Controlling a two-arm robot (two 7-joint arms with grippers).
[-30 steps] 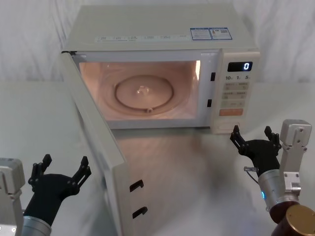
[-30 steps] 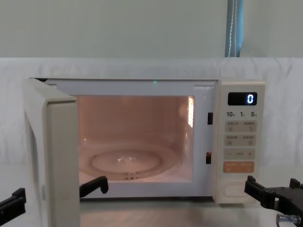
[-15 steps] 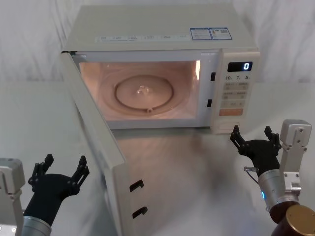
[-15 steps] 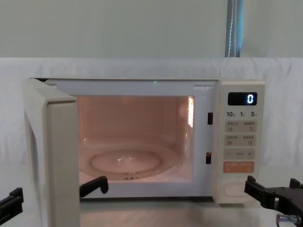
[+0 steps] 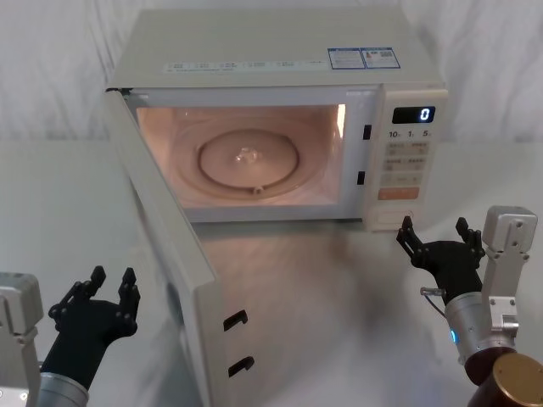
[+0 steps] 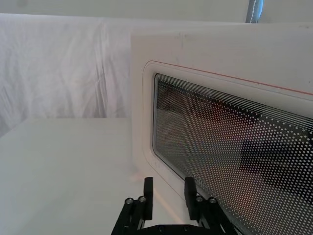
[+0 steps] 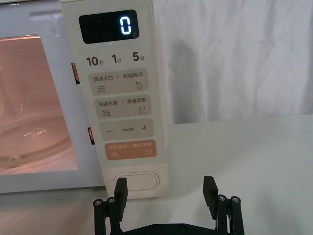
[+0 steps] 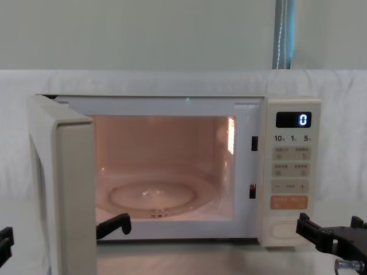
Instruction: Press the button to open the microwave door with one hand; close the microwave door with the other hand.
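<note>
The microwave door (image 5: 174,254) stands swung wide open, its free edge just right of the left gripper (image 5: 109,287), bare table between them. That gripper's fingers have narrowed since a moment ago, holding nothing. The right gripper (image 5: 434,231) hangs spread and empty just before the button (image 7: 136,181).

A white table (image 5: 68,212) carries the cream microwave (image 5: 280,59), nothing beside it.

White cloth-draped tabletop (image 5: 51,195), creased white fabric backdrop (image 6: 63,63), pale green wall (image 8: 143,34) above, with a blue-grey vertical strip (image 8: 284,34)
</note>
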